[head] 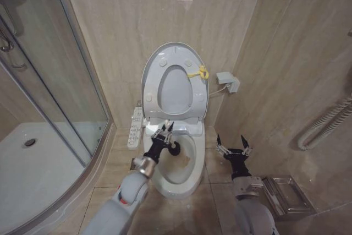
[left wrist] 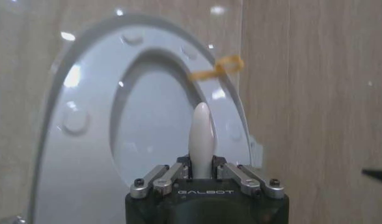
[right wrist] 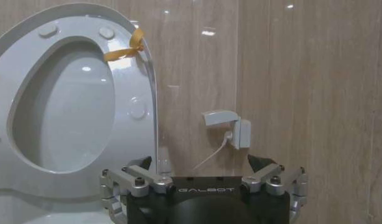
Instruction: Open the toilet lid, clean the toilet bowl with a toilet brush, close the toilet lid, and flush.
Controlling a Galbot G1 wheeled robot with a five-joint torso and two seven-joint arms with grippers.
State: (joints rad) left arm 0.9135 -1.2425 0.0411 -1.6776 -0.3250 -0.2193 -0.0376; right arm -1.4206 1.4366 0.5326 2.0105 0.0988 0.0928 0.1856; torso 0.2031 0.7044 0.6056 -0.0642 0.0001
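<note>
I see one toilet lid (head: 151, 64) standing upright against the far wall with the ring seat (head: 177, 89) raised against it, and one toilet bowl (head: 184, 182) open below. My left gripper (head: 165, 131) sits over the bowl's far rim, jaws clamped on the single toilet brush (left wrist: 201, 140), its white handle upright. My right gripper (head: 234, 146) hangs right of the bowl, jaws spread wide, holding nothing.

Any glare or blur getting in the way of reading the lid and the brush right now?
Left wrist view: soft and blurred, glare spots on the toilet lid, the toilet brush handle sharper in the left gripper. Right wrist view: crisp, small wall-tile reflections. Head view: evenly lit, bowl stains readable.
</note>
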